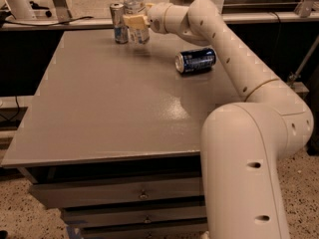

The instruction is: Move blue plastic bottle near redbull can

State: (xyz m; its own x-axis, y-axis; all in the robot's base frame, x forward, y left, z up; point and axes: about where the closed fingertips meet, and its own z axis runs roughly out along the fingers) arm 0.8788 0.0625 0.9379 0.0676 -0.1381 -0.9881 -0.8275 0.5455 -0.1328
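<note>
The blue plastic bottle (133,3) stands upright at the far edge of the table (109,98), long axis vertical, white cap pointing straight up. Its label band sits around the lower body. And the gripper (134,21) has it: the pale yellow fingers (130,20) are closed across the bottle's middle, clasping it from the right side. Whether the base is resting on the tabletop or just off it, I cannot tell; there is a faint shadow right beneath it.

Just beside it on the left, there's the redbull can (118,23), also upright, silver top up and blue band low on its body. The two are very close, nearly side by side, though I can't say they touch.

Further right and a little nearer, well apart from that pair, a dark blue can (195,60) lies on its side, its long axis running roughly left to right.

The white arm (234,59) reaches in from the lower right, stretched out over the table's right side to the far edge. Below the tabletop, drawers (142,193) face the camera.
</note>
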